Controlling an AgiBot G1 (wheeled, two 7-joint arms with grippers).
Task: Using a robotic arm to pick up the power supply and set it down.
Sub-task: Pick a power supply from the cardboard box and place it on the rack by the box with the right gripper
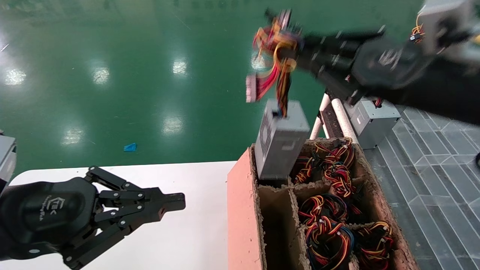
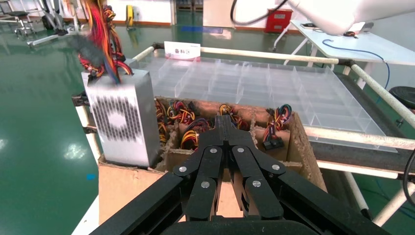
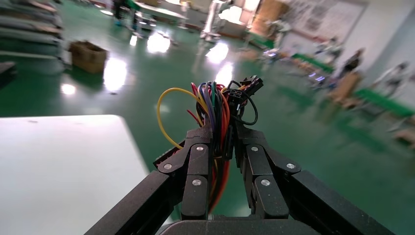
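The power supply (image 1: pixel 281 140), a grey metal box with a perforated side, hangs tilted from its wire bundle (image 1: pixel 275 56). Its lower end sits at the rim of the far-left compartment of the cardboard box (image 1: pixel 243 210). My right gripper (image 1: pixel 292 52) is high above the box, shut on those red, yellow, black and purple wires (image 3: pixel 215 107). A long flat connector (image 1: pixel 250 88) dangles beside them. In the left wrist view the power supply (image 2: pixel 122 122) hangs left of the shut left gripper (image 2: pixel 225 122). The left gripper (image 1: pixel 180 200) is parked low over the white table (image 1: pixel 187 232), holding nothing.
The cardboard box's (image 2: pixel 303 142) other compartments hold several coiled wire bundles (image 1: pixel 330 225). Another grey box (image 1: pixel 373 120) stands behind a white pipe rail (image 1: pixel 343 120) on the right. A clear divided tray (image 2: pixel 254 83) lies beyond the cardboard box. Green floor lies behind.
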